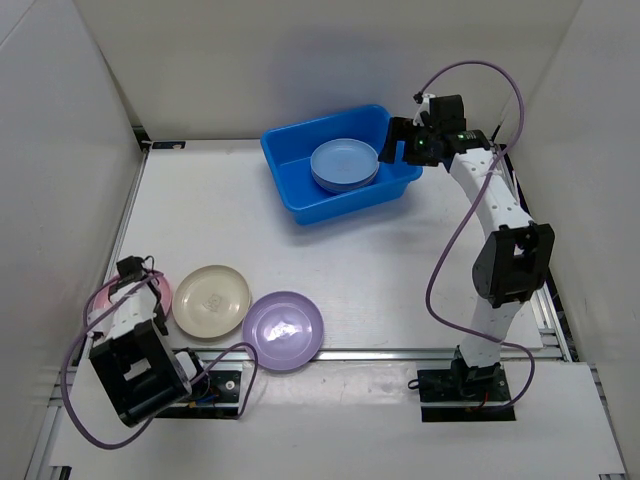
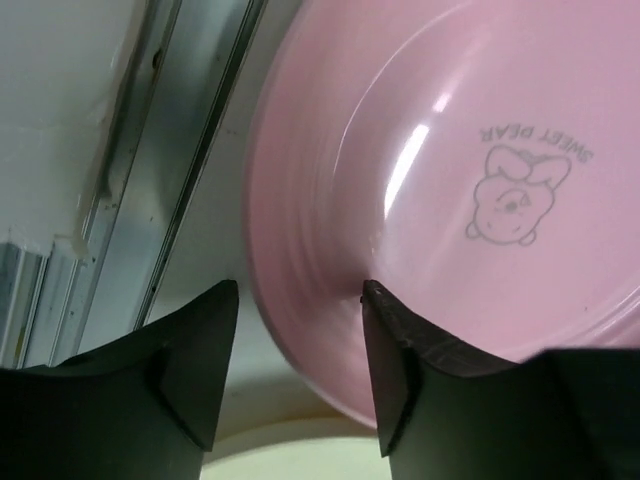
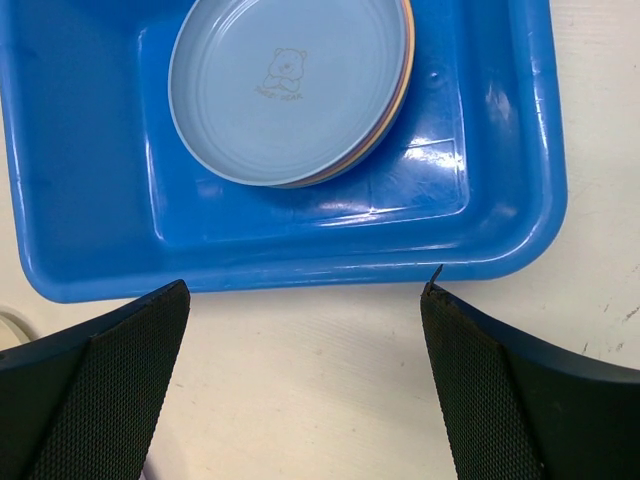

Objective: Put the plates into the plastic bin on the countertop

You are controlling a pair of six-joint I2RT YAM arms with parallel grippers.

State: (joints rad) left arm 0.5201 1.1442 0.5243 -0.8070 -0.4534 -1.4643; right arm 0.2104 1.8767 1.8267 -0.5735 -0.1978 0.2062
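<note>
The blue plastic bin stands at the back of the countertop and holds a stack of plates with a blue plate on top. My right gripper is open and empty beside the bin's right end. In the right wrist view it hangs over bare countertop, with the bin and stack just ahead. My left gripper is open at the front left. Its fingers straddle the rim of a pink plate. A cream plate and a purple plate lie nearby.
The pink plate lies close to the left metal rail and the white side wall. The cream plate's edge shows just below my left fingers. A metal rail runs along the front edge.
</note>
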